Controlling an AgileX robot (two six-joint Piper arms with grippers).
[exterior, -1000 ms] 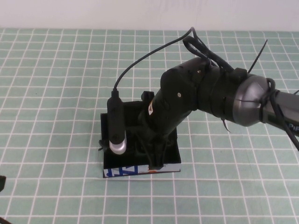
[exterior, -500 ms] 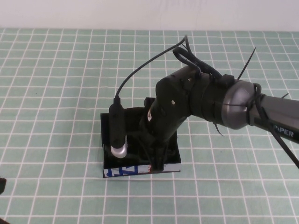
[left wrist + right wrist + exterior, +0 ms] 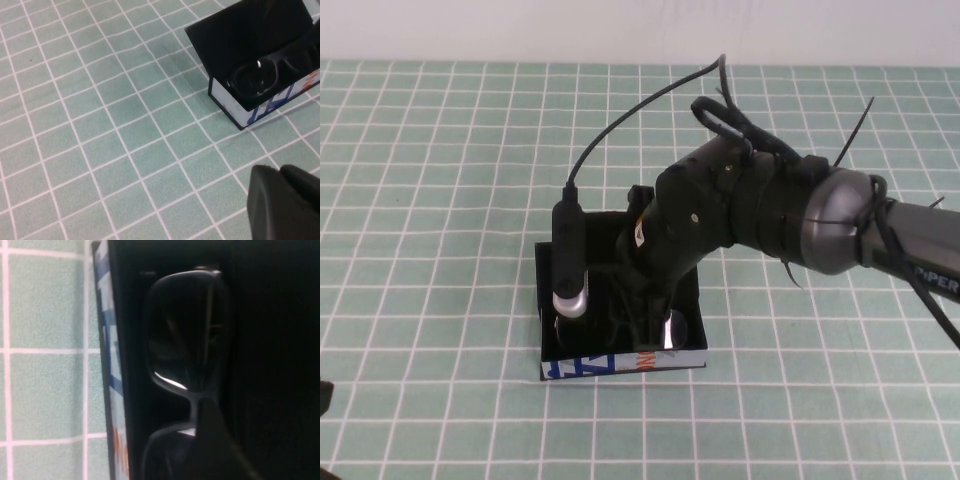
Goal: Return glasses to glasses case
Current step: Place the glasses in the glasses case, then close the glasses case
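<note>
- The right arm (image 3: 840, 225) reaches in from the right side, its wrist bent steeply downward.
- The right gripper (image 3: 645, 335) points down near the middle of the table, its fingers spread apart and holding nothing.
- The left gripper (image 3: 285, 202) hangs high at the near left, well apart from the right one; only a dark edge of it shows.

A lab-style test bench: green gridded mat (image 3: 440, 200) covers the table (plain white wall (image 3: 520, 30) behind).
</note>
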